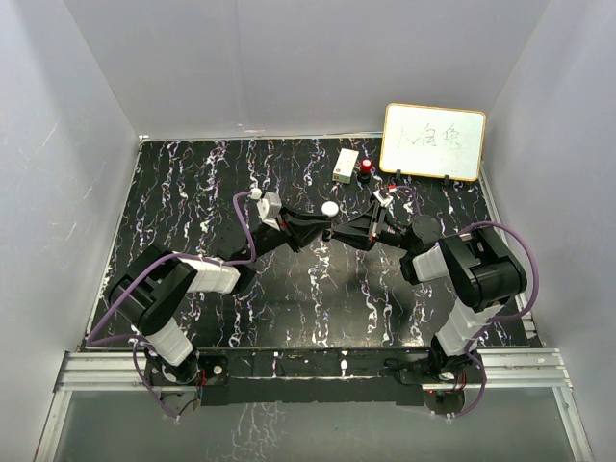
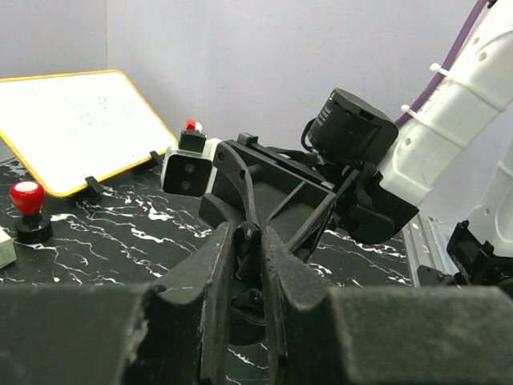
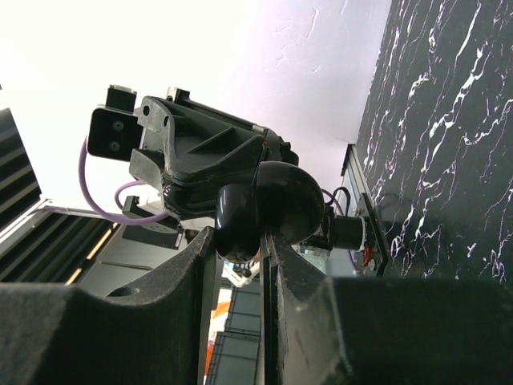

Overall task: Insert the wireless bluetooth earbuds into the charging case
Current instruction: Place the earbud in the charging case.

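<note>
My two grippers meet tip to tip above the middle of the table, the left gripper (image 1: 323,231) facing the right gripper (image 1: 344,231). In the left wrist view the left gripper (image 2: 248,230) is shut on a tiny black earbud (image 2: 248,245), pinched between its fingertips. Just beyond it sits the dark round charging case (image 2: 244,322). In the right wrist view the right gripper (image 3: 240,245) is shut on that glossy black charging case (image 3: 239,218), whose domed lid (image 3: 292,199) stands open to the right. A second earbud cannot be made out for sure.
A yellow-framed whiteboard (image 1: 433,141) leans at the back right. A red-topped knob (image 1: 366,168) and a small white box (image 1: 345,166) stand to the left of it. A white round puck (image 1: 330,208) lies just behind the grippers. Grey walls enclose the black marbled table (image 1: 192,192).
</note>
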`<state>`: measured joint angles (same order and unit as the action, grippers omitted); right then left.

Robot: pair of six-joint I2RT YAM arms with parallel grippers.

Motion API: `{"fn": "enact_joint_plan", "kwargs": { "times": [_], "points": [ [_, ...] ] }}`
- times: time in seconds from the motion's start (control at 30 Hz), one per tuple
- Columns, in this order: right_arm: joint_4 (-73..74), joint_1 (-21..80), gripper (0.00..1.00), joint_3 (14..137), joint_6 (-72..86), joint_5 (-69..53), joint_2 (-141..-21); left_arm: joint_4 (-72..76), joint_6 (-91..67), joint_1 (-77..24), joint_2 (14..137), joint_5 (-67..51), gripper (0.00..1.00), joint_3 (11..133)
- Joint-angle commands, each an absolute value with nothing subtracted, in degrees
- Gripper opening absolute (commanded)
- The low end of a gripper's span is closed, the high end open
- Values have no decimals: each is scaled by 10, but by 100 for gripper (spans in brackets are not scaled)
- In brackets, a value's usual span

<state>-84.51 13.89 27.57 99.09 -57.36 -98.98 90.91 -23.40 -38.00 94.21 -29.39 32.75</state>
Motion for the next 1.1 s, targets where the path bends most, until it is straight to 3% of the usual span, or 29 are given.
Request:
{"fn": "enact_joint_plan", "kwargs": {
  "times": [0.0, 1.07],
  "points": [
    [-987, 142, 0, 286, 1004, -572, -994, 1024, -216, -382, 930, -293, 0, 323],
    [-1018, 142, 0, 286, 1021, -571, -994, 1024, -206, -382, 941, -282, 0, 316]
  ]
}}
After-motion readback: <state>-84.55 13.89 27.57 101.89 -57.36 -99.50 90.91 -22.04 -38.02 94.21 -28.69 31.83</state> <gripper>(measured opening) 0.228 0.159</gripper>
